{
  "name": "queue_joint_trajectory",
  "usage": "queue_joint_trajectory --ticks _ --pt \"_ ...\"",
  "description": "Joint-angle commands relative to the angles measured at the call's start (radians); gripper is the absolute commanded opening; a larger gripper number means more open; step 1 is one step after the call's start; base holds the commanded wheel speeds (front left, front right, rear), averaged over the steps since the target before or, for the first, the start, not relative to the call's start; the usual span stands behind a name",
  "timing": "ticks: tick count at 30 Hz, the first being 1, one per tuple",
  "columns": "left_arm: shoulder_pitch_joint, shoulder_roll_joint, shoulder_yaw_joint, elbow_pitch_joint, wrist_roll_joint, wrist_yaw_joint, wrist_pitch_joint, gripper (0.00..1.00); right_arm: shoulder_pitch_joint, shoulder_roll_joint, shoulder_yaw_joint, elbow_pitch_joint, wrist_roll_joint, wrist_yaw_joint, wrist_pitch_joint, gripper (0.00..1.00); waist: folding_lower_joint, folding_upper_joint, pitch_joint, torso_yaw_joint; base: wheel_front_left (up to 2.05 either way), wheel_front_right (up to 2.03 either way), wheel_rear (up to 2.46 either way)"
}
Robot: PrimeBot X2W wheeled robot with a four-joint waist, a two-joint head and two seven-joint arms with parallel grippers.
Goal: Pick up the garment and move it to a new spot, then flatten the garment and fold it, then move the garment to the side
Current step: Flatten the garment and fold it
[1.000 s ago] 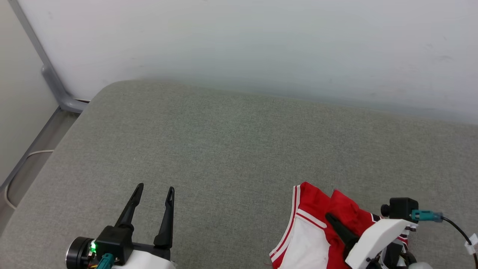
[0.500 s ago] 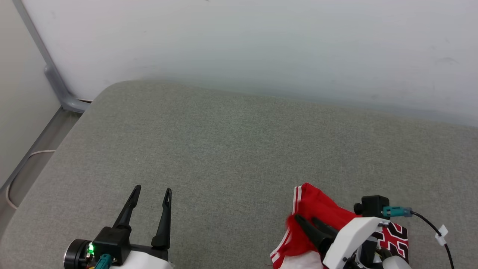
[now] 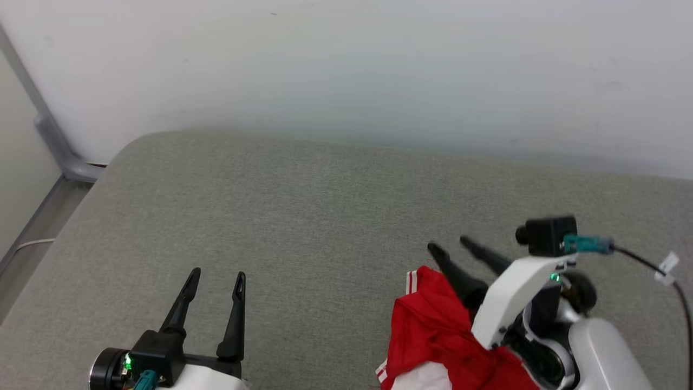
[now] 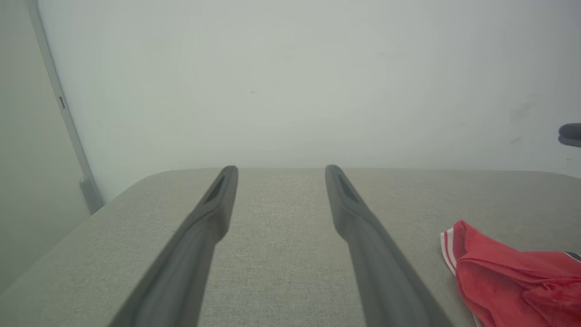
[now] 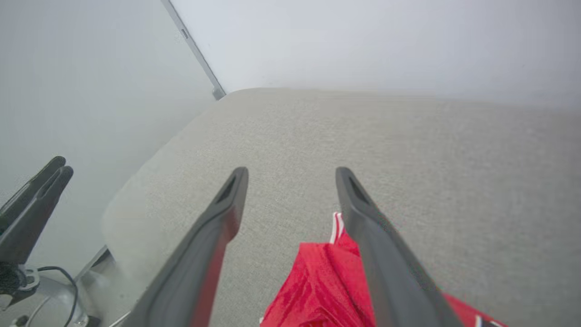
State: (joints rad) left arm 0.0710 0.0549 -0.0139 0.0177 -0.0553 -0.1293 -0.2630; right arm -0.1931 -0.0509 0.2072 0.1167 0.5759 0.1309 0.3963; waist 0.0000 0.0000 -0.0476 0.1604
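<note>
White forearms (image 3: 514,298), tapered black fingers (image 3: 236,314)

open grey cushion (image 3: 303,216) ahead, wall (image 3: 346,65) behind, garment (image 3: 427,325) bunched right

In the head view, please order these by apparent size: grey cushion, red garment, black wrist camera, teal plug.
1. grey cushion
2. red garment, partly covered
3. black wrist camera
4. teal plug

The crumpled red jersey garment (image 3: 427,325) with white striped trim lies at 5 o'clock on the grey woven-fabric padded surface (image 3: 325,206). Above it, the right gripper (image 3: 449,245) is spread and empty. At 7 o'clock, the left gripper (image 3: 217,273) is spread and empty.
</note>
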Motion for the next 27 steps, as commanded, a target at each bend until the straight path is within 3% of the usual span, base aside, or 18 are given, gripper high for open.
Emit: queue_joint_trajectory --ticks 1,6,12,14,19,27 --pt "-0.001 -0.002 0.002 -0.005 -0.004 -0.001 -0.002 1.00 -0.026 -0.001 -0.003 -0.031 -0.066 -0.001 0.012 1.00 0.0000 0.0000 0.004 -0.013 0.00 0.00 0.00" --pt "-0.019 -0.003 -0.002 -0.013 -0.016 -0.002 -0.002 1.00 -0.074 -0.148 -0.002 -0.141 -0.277 -0.001 -0.021 1.00 0.0000 0.0000 0.016 -0.038 0.00 0.00 0.00" --pt "-0.023 -0.004 -0.007 -0.023 -0.035 -0.002 -0.002 1.00 -0.033 -0.335 -0.063 -0.169 -0.384 -0.001 -0.189 1.00 0.0000 0.0000 0.029 -0.062 0.00 0.00 0.00" --pt "-0.021 -0.004 -0.010 -0.025 -0.040 -0.002 -0.002 1.00 -0.001 -0.366 -0.097 -0.160 -0.416 -0.001 -0.257 1.00 0.0000 0.0000 0.033 -0.068 0.00 0.00 0.00" --pt "-0.010 -0.005 -0.016 -0.030 -0.053 -0.002 -0.002 1.00 0.101 -0.337 -0.237 -0.145 -0.424 -0.001 -0.411 1.00 0.0000 0.0000 0.041 -0.080 0.00 0.00 0.00" --pt "0.006 -0.005 -0.027 -0.032 -0.071 -0.002 -0.002 1.00 0.268 -0.156 -0.367 -0.195 -0.478 -0.001 -0.555 1.00 0.0000 0.0000 0.042 -0.086 0.00 0.00 0.00"
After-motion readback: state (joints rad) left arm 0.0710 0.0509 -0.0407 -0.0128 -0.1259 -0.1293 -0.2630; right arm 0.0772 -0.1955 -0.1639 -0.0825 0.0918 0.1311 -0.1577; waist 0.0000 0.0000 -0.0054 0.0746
